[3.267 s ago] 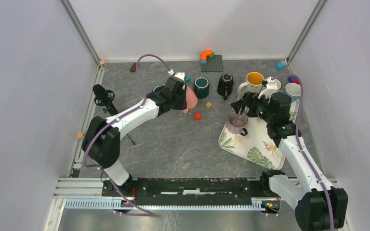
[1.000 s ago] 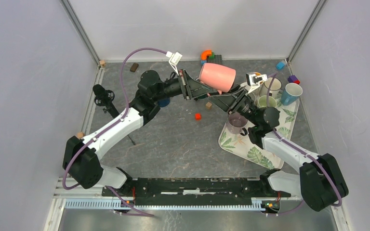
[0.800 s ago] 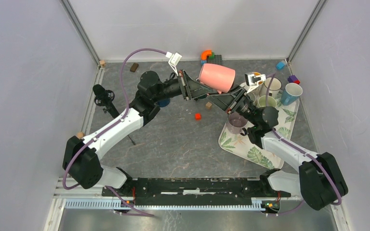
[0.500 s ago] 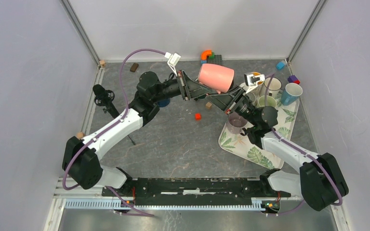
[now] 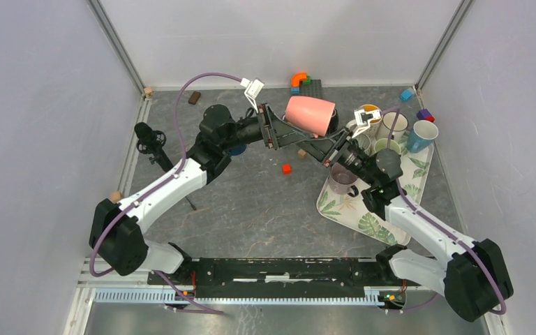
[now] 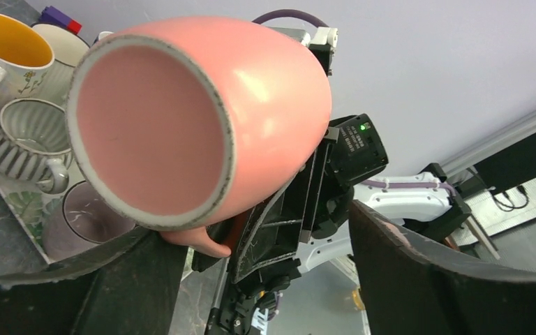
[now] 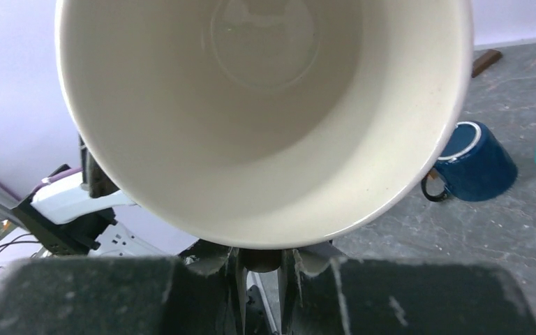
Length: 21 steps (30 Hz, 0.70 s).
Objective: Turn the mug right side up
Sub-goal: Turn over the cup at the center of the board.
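The pink mug (image 5: 310, 116) hangs in the air on its side above the table's far middle, its mouth turned to the right. In the right wrist view its white inside (image 7: 265, 105) fills the picture, and my right gripper (image 7: 259, 262) is shut on the handle below the rim. The left wrist view faces the mug's pink base (image 6: 153, 132). My left gripper (image 6: 258, 230) stands open, its fingers wide on either side and apart from the mug. From above, the left gripper (image 5: 279, 130) is just left of the mug and the right gripper (image 5: 312, 145) is under it.
A leaf-print tray (image 5: 380, 227) at the right holds a purple mug (image 5: 342, 178), a yellow-lined mug (image 5: 370, 115), a white mug (image 5: 394, 124) and a light-blue mug (image 5: 422, 132). A navy mug (image 7: 478, 164) lies on the table. A red cube (image 5: 287, 168) sits near the middle.
My right gripper has shut on the mug's handle. My left gripper has then let go and opened wide. The mug has shifted slightly left and tilted.
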Each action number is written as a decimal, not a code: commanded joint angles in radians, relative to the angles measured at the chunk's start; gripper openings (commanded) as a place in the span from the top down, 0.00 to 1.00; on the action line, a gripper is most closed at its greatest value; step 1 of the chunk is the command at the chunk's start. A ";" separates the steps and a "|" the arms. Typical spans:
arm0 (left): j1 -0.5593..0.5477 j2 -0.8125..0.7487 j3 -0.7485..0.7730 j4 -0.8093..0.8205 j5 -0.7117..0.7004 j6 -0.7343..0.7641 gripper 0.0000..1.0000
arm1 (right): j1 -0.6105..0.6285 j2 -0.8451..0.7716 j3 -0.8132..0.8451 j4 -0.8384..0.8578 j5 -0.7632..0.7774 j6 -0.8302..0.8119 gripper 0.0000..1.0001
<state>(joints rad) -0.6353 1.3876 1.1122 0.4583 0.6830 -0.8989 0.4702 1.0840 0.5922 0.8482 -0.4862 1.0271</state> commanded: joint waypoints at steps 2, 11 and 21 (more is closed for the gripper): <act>-0.005 -0.063 0.003 -0.034 -0.003 0.075 0.03 | 0.002 -0.086 0.071 -0.124 0.114 -0.151 1.00; -0.005 -0.127 0.018 -0.297 -0.092 0.244 0.00 | 0.003 -0.176 0.127 -0.475 0.291 -0.341 1.00; -0.005 -0.193 0.021 -0.496 -0.131 0.376 0.00 | 0.004 -0.239 0.198 -0.829 0.581 -0.466 1.00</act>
<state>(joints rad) -0.6369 1.2270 1.1099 0.0525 0.5720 -0.6308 0.4759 0.8917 0.6899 0.0818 -0.0719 0.6453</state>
